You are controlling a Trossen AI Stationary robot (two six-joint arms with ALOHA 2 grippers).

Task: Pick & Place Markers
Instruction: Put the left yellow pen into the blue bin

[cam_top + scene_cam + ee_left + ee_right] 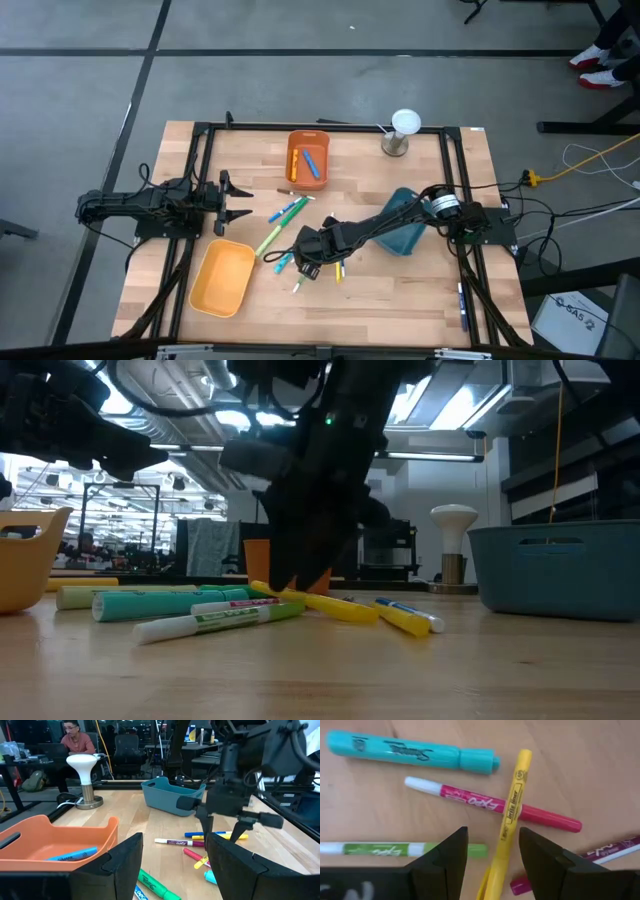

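Several markers lie loose on the wooden table around its middle (285,215). My right gripper (305,258) hangs low over a small pile of them, open. In the right wrist view its fingers stand on either side of a yellow highlighter (510,815), which lies across a pink marker (485,804). A teal highlighter (410,752), a green marker (395,850) and a purple marker (615,847) lie around them. The low view shows the right gripper (305,575) down among the markers (330,603). My left gripper (240,200) waits open at the table's left.
An orange bin (308,158) at the far side holds a blue and an orange marker. A yellow bin (224,278) sits near left, and a blue-grey bin (400,228) lies partly under the right arm. A white-topped stand (400,130) is at the far edge.
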